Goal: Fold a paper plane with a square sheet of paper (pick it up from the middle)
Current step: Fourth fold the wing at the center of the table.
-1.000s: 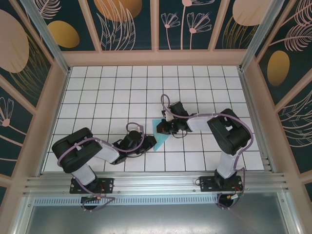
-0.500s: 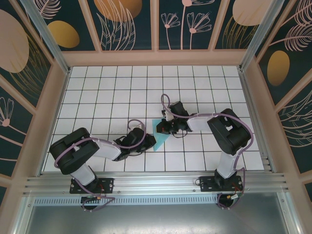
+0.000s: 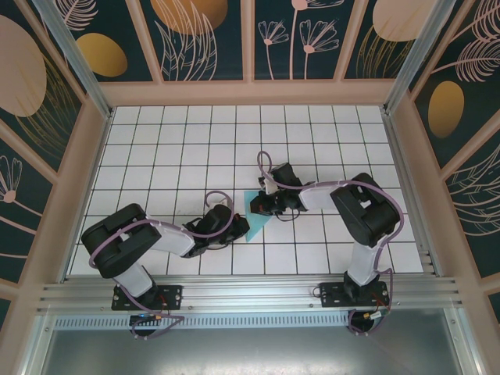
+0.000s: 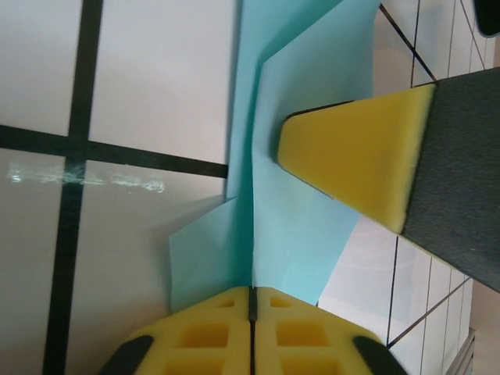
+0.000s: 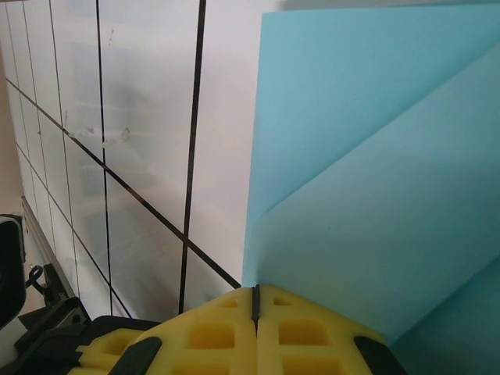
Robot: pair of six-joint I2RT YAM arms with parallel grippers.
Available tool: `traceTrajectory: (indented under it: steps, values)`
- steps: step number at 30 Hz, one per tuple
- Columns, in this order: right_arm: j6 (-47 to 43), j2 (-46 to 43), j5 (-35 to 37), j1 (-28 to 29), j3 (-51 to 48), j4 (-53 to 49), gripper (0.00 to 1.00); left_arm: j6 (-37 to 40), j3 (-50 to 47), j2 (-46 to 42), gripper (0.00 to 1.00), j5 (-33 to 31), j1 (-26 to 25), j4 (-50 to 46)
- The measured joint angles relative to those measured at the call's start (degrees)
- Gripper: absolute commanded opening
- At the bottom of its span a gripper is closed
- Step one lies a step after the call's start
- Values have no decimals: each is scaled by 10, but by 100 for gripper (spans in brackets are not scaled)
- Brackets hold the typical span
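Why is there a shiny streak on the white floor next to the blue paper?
Left wrist view: reflected light smears a bright streak across the glossy white tiled table beside the folded light-blue paper. Right wrist view: a fainter hazy sheen on the tiles. Top external view: even light, no strong glare.

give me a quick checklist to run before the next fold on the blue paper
1. Left gripper slightly open on the folded blue paper, pads nearly meeting at its crease: ok.
2. Right gripper shut at the paper's edge: ok. Whether it pinches the paper or only presses on it: cannot tell.
3. The two grippers clear of each other, with paper showing between them: ok.
4. Paper well inside the table, away from its edges: ok.
5. Folded layers lined up evenly along the crease: cannot tell.
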Motion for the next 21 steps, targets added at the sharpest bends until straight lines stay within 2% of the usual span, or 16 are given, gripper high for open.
traceTrajectory:
  steps: [3, 6, 9, 14, 17, 21]
  values:
    - [0, 8, -1, -1, 0, 2, 5, -1, 0, -7, 26, 0, 0, -1]
    - [0, 9, -3, -1, 0, 3, 4, -2, 0, -28, 28, -17, 1, -31]
    - [0, 9, -3, -2, 0, 4, 4, -3, 0, -57, 26, -43, 2, -72]
    - [0, 9, -4, -2, 0, 4, 4, 1, 2, -110, 13, -85, 5, -129]
    - [0, 9, -5, -2, 0, 4, 5, 10, 9, -117, 9, -86, 15, -144]
    - [0, 9, -5, -2, 0, 4, 5, 26, 22, -115, 8, -65, 31, -144]
